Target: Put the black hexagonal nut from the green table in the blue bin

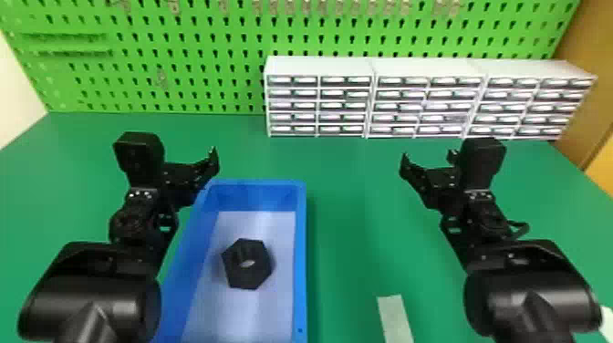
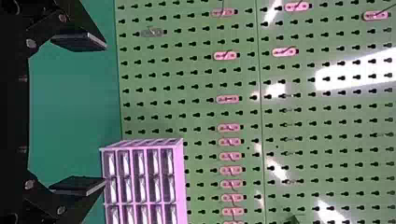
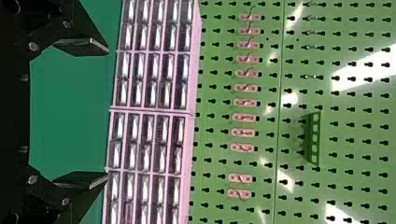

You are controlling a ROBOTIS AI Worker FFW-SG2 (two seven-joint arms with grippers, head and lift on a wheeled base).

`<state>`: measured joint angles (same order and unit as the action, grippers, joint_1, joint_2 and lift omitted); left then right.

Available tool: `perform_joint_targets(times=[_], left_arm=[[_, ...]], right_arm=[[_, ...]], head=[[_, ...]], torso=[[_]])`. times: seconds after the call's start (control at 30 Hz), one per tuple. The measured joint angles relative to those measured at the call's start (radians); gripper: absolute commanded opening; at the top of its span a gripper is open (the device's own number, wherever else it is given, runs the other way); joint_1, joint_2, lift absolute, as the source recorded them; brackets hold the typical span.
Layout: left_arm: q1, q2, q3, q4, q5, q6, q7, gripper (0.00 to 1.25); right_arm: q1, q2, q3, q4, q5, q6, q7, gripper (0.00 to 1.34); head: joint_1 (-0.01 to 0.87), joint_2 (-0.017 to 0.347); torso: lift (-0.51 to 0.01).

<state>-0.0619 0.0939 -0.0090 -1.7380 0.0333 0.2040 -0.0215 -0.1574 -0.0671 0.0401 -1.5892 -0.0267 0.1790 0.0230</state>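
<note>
The black hexagonal nut lies on the pale floor of the blue bin, its hole showing. My left gripper is held over the bin's far left corner, beyond the nut; in the left wrist view the left gripper stands open, nothing between its fingers. To the right of the bin, above the green table, is my right gripper. The right wrist view has the right gripper open and holding nothing.
White drawer cabinets stand along the back of the table, against a green pegboard. A pale strip lies near the front, right of the bin.
</note>
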Motion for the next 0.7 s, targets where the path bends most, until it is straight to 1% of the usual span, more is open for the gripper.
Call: perform_joint_targets(times=[0.7], left_arm=[[0.008, 0.000, -0.003, 0.000, 0.004, 0.000, 0.005, 1.00]], right_arm=[[0.001, 0.005, -0.005, -0.002, -0.002, 0.001, 0.000, 1.01]], head=[[0.686, 0.051]], torso=[[-0.096]])
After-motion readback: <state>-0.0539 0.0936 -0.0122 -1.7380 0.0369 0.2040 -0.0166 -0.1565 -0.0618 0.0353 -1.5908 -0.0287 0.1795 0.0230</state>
